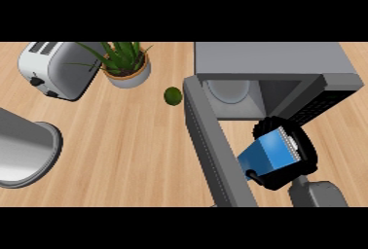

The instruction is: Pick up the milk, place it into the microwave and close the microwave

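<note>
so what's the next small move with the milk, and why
Probably ease the milk forward into the microwave: the right hand is curled round it just outside the opening, the door stands wide open, and the milk is not yet inside.

I am at a kitchen counter [137,146], its pale wooden top filling the frame. At the upper left sits a white and silver toaster [54,68] with two slots, and just right of it a potted plant [126,65]. A grey microwave [273,61] takes the upper right, its door [208,151] swung open toward the lower middle, showing the round turntable [230,90] inside. A small green fruit [173,96] lies on the wood above centre, and a large grey metal vessel [25,151] shows at the left edge. The blue milk carton [269,153] my right hand [307,146] curls round, lower right, suits a kitchen too.
</note>
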`<state>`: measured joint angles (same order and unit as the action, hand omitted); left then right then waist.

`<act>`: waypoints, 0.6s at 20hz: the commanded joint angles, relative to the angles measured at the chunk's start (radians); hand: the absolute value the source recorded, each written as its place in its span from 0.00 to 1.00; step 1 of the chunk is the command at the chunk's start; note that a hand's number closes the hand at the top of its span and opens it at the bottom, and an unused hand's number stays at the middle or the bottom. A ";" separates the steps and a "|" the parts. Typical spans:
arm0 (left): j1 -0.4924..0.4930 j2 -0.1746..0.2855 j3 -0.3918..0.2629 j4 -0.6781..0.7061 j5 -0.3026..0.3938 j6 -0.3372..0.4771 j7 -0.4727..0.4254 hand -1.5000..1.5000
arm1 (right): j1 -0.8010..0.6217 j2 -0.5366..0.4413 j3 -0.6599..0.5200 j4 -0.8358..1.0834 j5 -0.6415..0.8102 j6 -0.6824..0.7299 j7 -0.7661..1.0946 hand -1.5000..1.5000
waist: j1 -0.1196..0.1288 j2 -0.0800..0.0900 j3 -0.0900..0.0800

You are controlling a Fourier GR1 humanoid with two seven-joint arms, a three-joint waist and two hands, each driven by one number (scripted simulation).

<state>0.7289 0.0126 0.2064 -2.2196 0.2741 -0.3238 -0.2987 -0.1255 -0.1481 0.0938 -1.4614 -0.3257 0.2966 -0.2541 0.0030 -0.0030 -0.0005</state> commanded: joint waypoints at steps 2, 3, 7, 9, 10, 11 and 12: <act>-0.016 0.004 0.057 0.008 0.036 -0.004 0.033 0.00 | -0.060 0.088 0.055 -0.107 0.071 -0.141 0.091 1.00 | 0.003 0.001 0.000; -0.027 -0.002 0.051 0.064 0.002 -0.040 -0.028 0.00 | -0.097 0.116 0.062 -0.004 0.129 -0.155 0.018 1.00 | 0.008 0.002 0.000; 0.000 0.007 0.082 -0.020 0.050 -0.049 0.029 0.00 | -0.230 0.142 0.021 0.110 0.198 -0.265 0.034 1.00 | 0.014 0.003 0.001; -0.006 0.030 0.131 0.013 0.095 -0.060 0.039 0.00 | -0.290 0.145 -0.001 0.176 0.234 -0.312 0.005 1.00 | 0.016 0.004 0.001; -0.066 -0.009 0.087 0.036 0.003 -0.020 0.030 0.00 | -0.238 0.106 -0.017 0.183 0.228 -0.272 -0.002 1.00 | 0.006 0.004 0.001; -0.066 0.015 0.109 0.070 0.040 -0.044 0.019 0.00 | -0.351 0.146 0.006 0.292 0.255 -0.376 0.001 1.00 | 0.020 0.007 0.000; -0.026 0.029 0.127 0.010 0.087 -0.064 0.057 0.00 | -0.377 0.119 -0.055 0.335 0.253 -0.334 -0.009 1.00 | 0.019 0.006 0.001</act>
<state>0.6955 0.0259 0.3048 -2.1891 0.3221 -0.3680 -0.2729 -0.3933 -0.0344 0.0831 -1.2683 -0.1218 0.0250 -0.2450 0.0160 0.0012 0.0003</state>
